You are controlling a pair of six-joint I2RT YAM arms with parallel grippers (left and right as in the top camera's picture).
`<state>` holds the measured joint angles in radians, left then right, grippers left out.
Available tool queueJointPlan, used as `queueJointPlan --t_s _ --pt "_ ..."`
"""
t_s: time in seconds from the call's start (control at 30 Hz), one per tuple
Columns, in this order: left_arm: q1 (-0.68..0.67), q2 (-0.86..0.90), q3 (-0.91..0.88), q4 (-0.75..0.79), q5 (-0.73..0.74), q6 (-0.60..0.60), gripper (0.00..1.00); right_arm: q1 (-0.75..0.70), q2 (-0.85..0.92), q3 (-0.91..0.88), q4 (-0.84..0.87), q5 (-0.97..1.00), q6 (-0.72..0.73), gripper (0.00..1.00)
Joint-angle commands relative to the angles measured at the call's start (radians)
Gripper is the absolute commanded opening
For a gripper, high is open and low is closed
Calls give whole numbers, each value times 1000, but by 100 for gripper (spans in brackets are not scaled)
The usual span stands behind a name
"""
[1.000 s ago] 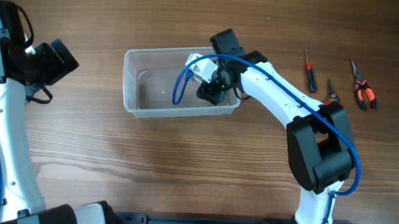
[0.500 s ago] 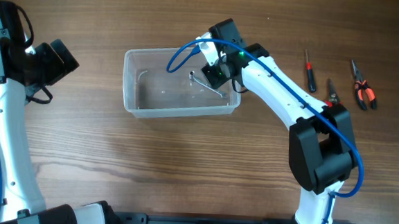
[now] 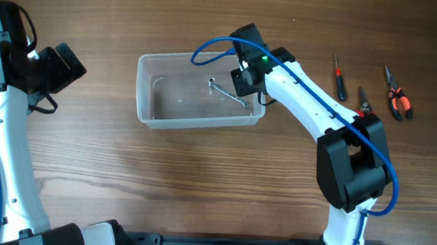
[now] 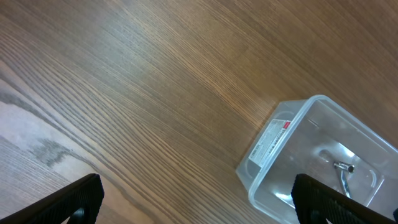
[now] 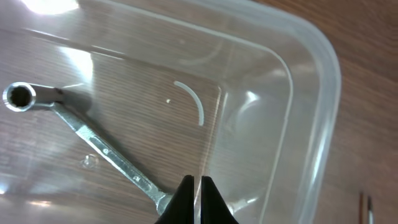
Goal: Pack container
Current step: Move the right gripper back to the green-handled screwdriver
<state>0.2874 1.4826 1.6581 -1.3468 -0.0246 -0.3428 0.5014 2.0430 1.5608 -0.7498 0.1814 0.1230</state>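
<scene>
Starting at the left edge of the overhead frame, the left arm (image 3: 5, 125) stands on the wooden surface (image 3: 200, 182) well apart from everything else. The left gripper (image 4: 208, 199) has its fingers (image 4: 74, 199) spread wide, one at each lower corner of the left wrist view, with mostly bare wood and a corner of the tub showing between them. Just left of centre in the overhead frame lies the container (image 3: 176, 97), a clear shallow tub with rounded corners, resting flat on the surface with its long side running left to right. A white label (image 4: 270, 140) with a red mark shows on its short end wall in the left wrist view. Inside the tub, toward its right end, a metal wrench (image 3: 229, 96) lies slanted on the floor, its socket end up and to the left and its shaft running down to the right. Over that right end hangs the right gripper (image 5: 196, 190), fingers pressed tightly together with nothing seen between them. In the right wrist view the lower end of the wrench runs in beside the fingertips, and whether they touch it cannot be told. A blue cable (image 3: 208, 50) loops from the right arm (image 3: 310, 113) over the tub's upper rim. At the right of the frame a red-handled screwdriver (image 3: 340, 77) and orange-and-black pliers (image 3: 396, 97) lie on the surface, apart from the tub.
</scene>
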Motion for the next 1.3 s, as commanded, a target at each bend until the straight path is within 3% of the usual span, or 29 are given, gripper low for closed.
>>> queueJointPlan --t_s 0.0,0.63,1.27 --pt "-2 -9 11 -2 16 -5 100 -14 -22 22 -22 93 79 4" --pt "-2 -9 11 -1 16 -5 100 -135 -22 22 -113 99 194 4" --pt "-2 -9 11 -1 16 -5 100 -143 -22 22 -148 51 278 4"
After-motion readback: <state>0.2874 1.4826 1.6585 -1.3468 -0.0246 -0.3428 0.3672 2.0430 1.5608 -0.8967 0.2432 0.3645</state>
